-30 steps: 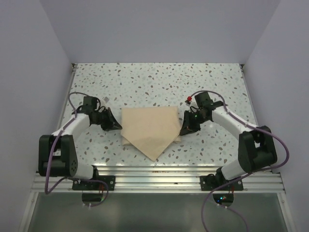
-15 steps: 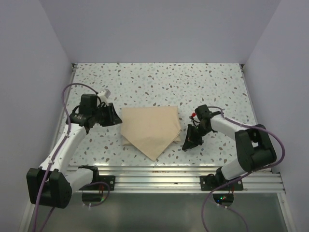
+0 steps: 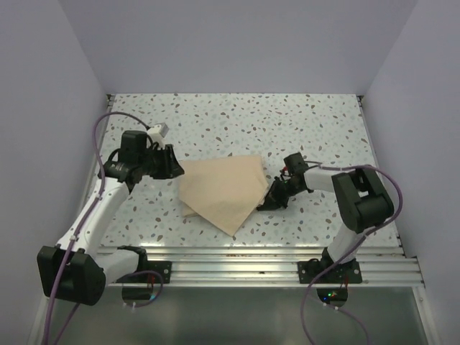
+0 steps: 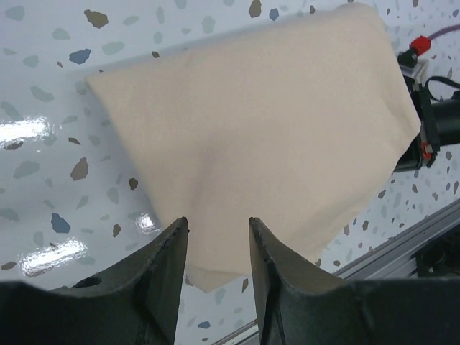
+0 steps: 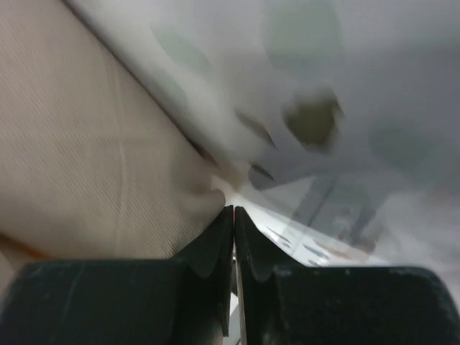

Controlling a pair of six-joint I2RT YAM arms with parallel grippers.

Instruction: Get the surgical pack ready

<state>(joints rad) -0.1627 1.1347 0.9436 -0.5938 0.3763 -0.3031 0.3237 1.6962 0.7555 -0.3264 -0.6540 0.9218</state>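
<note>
The tan cloth (image 3: 219, 190) looks soft and floppy, best grabbed at its corners; the right pincer (image 5: 233, 212) is shut against the cloth's right edge, the left pincer (image 4: 217, 224) is open.

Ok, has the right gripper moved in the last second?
Yes. The right gripper has come toward the near rail and slid left, onto the tan cloth's right edge.

Robot test cell, lab-type setting. Speckled terrazzo-pattern bench (image 3: 237, 118) boxed in on three sides by plain pale walls (image 3: 237, 43). A ribbed aluminium rail (image 3: 237, 260) runs along the near edge, with the left arm (image 3: 97, 212) and right arm (image 3: 359, 201) bolted to it. Purple cables (image 3: 95, 144) loop loose off both arms, and a small red fitting (image 4: 419, 47) shows on the right wrist.
</note>
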